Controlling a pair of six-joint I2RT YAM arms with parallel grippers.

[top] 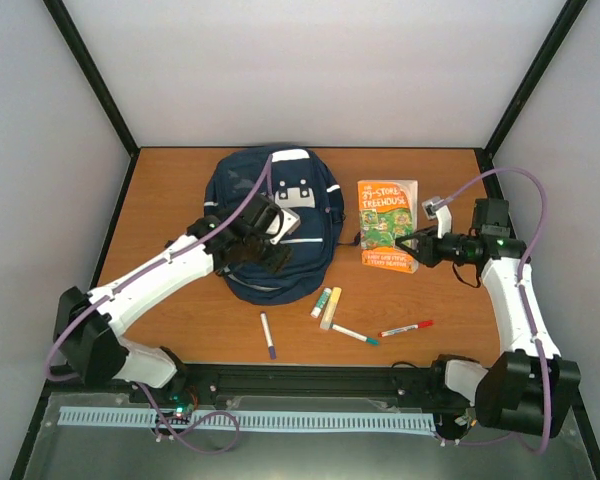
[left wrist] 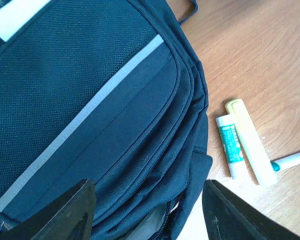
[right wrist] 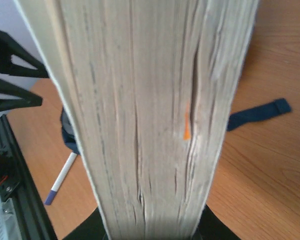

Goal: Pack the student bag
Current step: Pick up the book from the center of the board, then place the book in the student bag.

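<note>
The navy student bag (top: 270, 225) lies flat at the table's middle back, white patches up. My left gripper (top: 263, 258) hovers over its near end, open and empty. In the left wrist view the dark fingers straddle the bag's (left wrist: 90, 100) zipped edge, where a zipper gap (left wrist: 166, 220) shows pale lining. My left gripper (left wrist: 150, 212) holds nothing. My right gripper (top: 416, 250) is shut on the near right edge of an orange-and-green book (top: 387, 222), right of the bag. In the right wrist view the book's page edges (right wrist: 145, 115) fill the frame between my right gripper's (right wrist: 150, 232) jaws.
On the near table lie a purple-capped marker (top: 267, 334), a glue stick (top: 321, 301), a yellow highlighter (top: 331, 307), a green-capped pen (top: 355, 334) and a red pen (top: 406, 328). The glue stick (left wrist: 230, 145) and highlighter (left wrist: 250, 142) lie just right of the bag. A bag strap (right wrist: 255, 112) trails on the wood.
</note>
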